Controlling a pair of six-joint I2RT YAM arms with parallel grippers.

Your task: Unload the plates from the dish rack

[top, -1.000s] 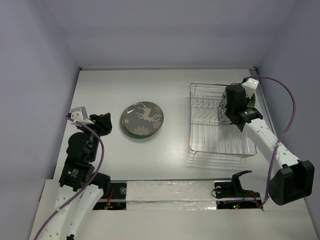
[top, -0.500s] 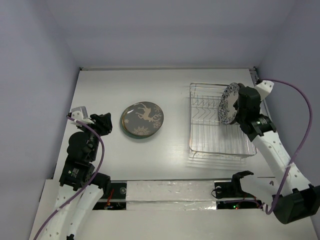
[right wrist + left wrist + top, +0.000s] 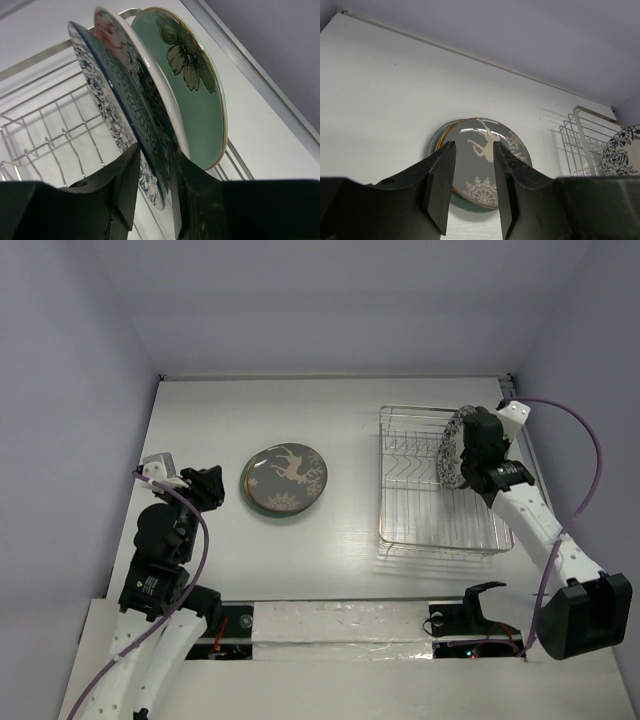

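And the right gripper (image 3: 152,162) is open around the edge of the glossy blue-floral round plate (image 3: 111,100), upright in the silver wire rack (image 3: 410,495) (frame right), while the left gripper (image 3: 472,152) gapes empty.

Bright even light, soft shadows, glare on the grey plate (image 3: 474,165).

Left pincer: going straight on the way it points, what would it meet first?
Probably the deer-patterned plate lying on the table, framed between the fingers of the left pincer; distance is unclear.
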